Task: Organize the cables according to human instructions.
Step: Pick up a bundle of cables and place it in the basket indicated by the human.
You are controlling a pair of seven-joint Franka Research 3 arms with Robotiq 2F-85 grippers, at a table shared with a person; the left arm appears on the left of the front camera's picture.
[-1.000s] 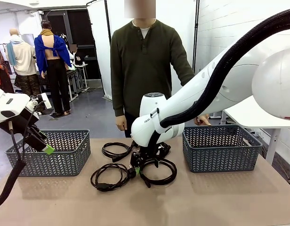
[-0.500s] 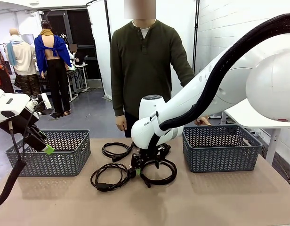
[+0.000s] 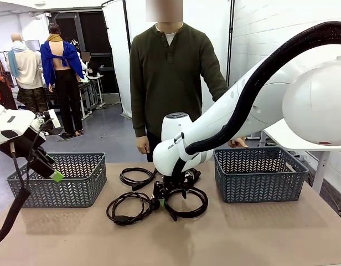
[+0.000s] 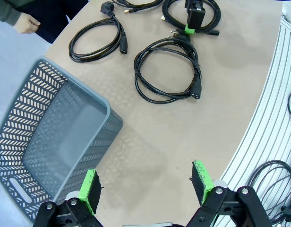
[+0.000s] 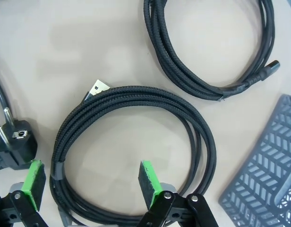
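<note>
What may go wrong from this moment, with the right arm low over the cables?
1. The open right fingers straddle one side of the braided cable; closing may catch only some loops, and the coil could unwind when lifted.
2. A neighbouring plug lies beside one finger and might be dragged along.

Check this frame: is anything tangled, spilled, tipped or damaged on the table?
Nothing stands out. The cables lie in neat coils on the table. The left basket and right basket stand upright. The open right gripper is low over one coil. The left gripper is open, clear of them.
</note>
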